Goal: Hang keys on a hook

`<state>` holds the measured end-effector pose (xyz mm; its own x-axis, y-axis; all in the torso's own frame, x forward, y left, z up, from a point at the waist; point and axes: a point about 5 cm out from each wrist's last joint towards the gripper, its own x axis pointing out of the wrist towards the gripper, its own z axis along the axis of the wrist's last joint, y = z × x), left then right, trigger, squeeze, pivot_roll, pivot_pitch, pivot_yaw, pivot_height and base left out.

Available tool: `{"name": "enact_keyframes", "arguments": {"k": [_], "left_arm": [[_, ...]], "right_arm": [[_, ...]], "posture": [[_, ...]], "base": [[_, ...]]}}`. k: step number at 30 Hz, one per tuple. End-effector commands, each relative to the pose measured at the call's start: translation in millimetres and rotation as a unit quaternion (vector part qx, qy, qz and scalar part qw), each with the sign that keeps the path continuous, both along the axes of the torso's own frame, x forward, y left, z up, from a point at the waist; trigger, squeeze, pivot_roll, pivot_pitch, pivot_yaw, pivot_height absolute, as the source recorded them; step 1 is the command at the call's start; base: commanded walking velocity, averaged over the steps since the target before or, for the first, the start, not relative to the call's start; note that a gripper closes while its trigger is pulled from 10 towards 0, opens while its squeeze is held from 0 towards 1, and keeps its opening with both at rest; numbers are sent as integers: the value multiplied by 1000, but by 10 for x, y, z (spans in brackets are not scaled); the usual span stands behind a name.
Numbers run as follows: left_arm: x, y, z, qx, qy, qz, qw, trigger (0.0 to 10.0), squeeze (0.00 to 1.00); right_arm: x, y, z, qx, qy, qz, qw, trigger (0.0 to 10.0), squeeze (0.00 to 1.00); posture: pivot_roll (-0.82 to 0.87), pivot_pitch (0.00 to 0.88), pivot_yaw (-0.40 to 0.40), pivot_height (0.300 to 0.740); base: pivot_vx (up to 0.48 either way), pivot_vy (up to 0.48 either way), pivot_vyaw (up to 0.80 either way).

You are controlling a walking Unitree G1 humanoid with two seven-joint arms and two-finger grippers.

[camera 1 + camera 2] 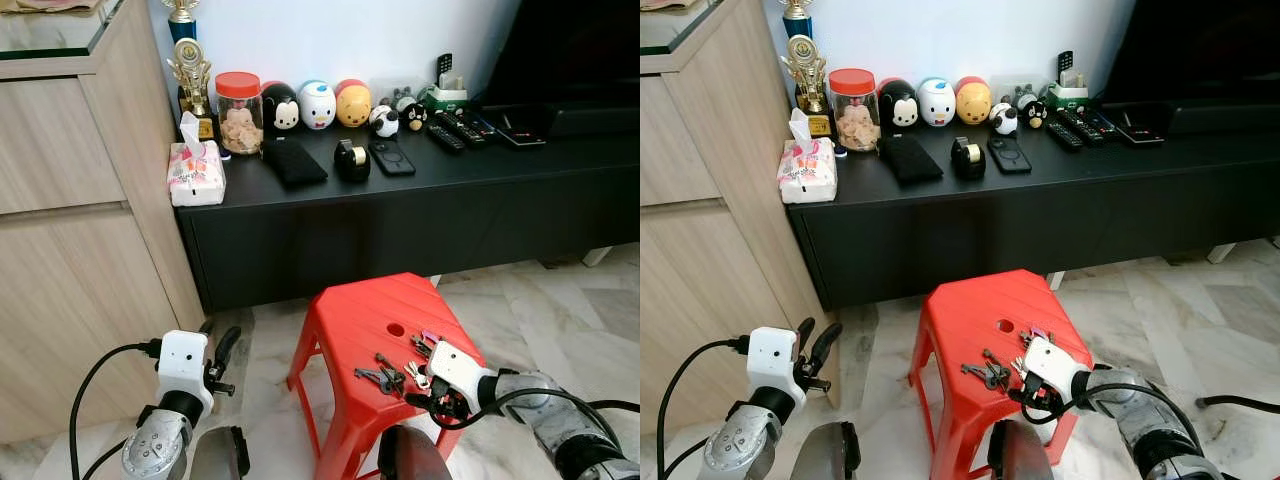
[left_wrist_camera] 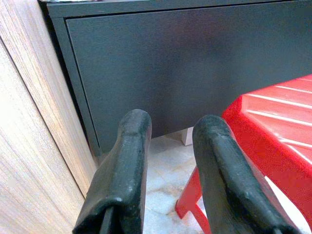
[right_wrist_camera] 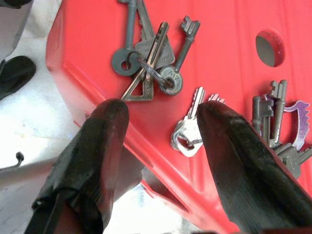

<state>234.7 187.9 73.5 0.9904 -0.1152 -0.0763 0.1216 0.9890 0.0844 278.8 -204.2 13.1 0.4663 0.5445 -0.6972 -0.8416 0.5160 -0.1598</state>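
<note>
Hovering at the near edge of the red plastic stool (image 1: pixel 350 320), the right end effector (image 3: pixel 161 126) has its black fingers spread wide, straddling a small silver key bunch (image 3: pixel 187 131), presumably to close on it. A darker grey key bunch (image 3: pixel 146 58) lies just beside it, and a third bunch with a purple tag (image 3: pixel 287 126) sits near the stool's round hole. The left end effector (image 2: pixel 170 165), also parted and empty, waits low beside the black TV cabinet (image 1: pixel 420 210). No hook can be made out.
</note>
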Motion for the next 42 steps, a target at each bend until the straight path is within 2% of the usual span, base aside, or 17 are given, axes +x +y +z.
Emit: {"name": "enact_keyframes", "arguments": {"k": [1, 12, 14, 15, 16, 17, 19, 20, 21, 22, 23, 24, 25, 26, 27, 28, 42], "left_arm": [[-2, -30, 9, 4, 3, -8, 1000, 10000, 0], [-5, -24, 7, 4, 4, -6, 1000, 10000, 0], [-8, -26, 8, 4, 4, -7, 1000, 10000, 0], [-10, -26, 7, 4, 5, -7, 1000, 10000, 0], [-11, -25, 7, 4, 5, -7, 1000, 10000, 0], [-11, -25, 6, 5, 5, -7, 1000, 10000, 0], [-12, -24, 5, 5, 6, -7, 1000, 10000, 0], [-12, -24, 5, 5, 6, -7, 1000, 10000, 0], [-12, -24, 6, 5, 6, -7, 1000, 10000, 0], [-13, -23, 6, 5, 6, -6, 1000, 10000, 0], [-14, -22, 6, 5, 6, -6, 1000, 10000, 0], [-15, -20, 6, 6, 6, -6, 1000, 10000, 0], [-16, -18, 7, 6, 6, -6, 1000, 10000, 0], [-17, -17, 7, 6, 6, -6, 1000, 10000, 0], [-17, -16, 7, 6, 6, -5, 1000, 10000, 0], [-18, -15, 7, 6, 6, -5, 1000, 10000, 0], [-17, -22, 6, 6, 7, -3, 1000, 10000, 0]], "right_arm": [[74, 45, 53, -1, -19, 1, 1000, 10000, 0], [136, 160, 73, -1, -38, 8, 999, 10000, 0], [143, 166, 69, -3, -38, 6, 999, 9294, 0], [140, 170, 64, -4, -37, 7, 999, 8235, 0], [138, 172, 60, -5, -36, 8, 999, 8235, 0], [132, 174, 51, -6, -33, 8, 999, 6980, 0], [115, 181, 26, -8, -24, 10, 1000, 7333, 0], [104, 186, 14, -10, -21, 14, 1000, 8706, 0], [97, 190, 6, -11, -19, 17, 1000, 8706, 0], [95, 194, 0, -11, -20, 16, 1000, 10000, 0], [94, 197, -4, -12, -21, 15, 1000, 10000, 0], [96, 201, -4, -11, -22, 14, 1000, 9255, 0], [99, 206, -4, -10, -22, 12, 1000, 7294, 0], [100, 209, -3, -9, -22, 12, 1000, 7294, 0], [104, 214, 0, -8, -23, 12, 1000, 2353, 0], [110, 223, 3, -8, -25, 13, 1000, 941, 0], [96, 275, -27, -19, -25, 26, 999, 392, 0]], "posture": [[98, 0, -77, 559], [103, 0, -75, 559], [104, 0, -76, 559], [103, 0, -75, 559], [104, 0, -76, 559], [105, 0, -76, 559], [106, 0, -76, 559], [106, 0, -76, 559], [106, 0, -76, 559], [109, 0, -75, 559], [109, 0, -75, 559], [110, 0, -74, 559], [110, 0, -74, 559], [110, 0, -74, 559], [110, 0, -73, 559], [110, 0, -74, 559], [113, 0, -76, 559]], "base": [[0, 0, 0], [0, 0, 0], [0, 0, 0], [0, 0, 0], [0, 0, 0], [0, 0, 0], [0, 0, 0], [0, 0, 0], [0, 0, 0], [0, 0, 0], [0, 0, 0], [0, 0, 0], [0, 0, 0], [0, 0, 0], [0, 0, 0], [0, 0, 0], [0, 0, 0]]}}
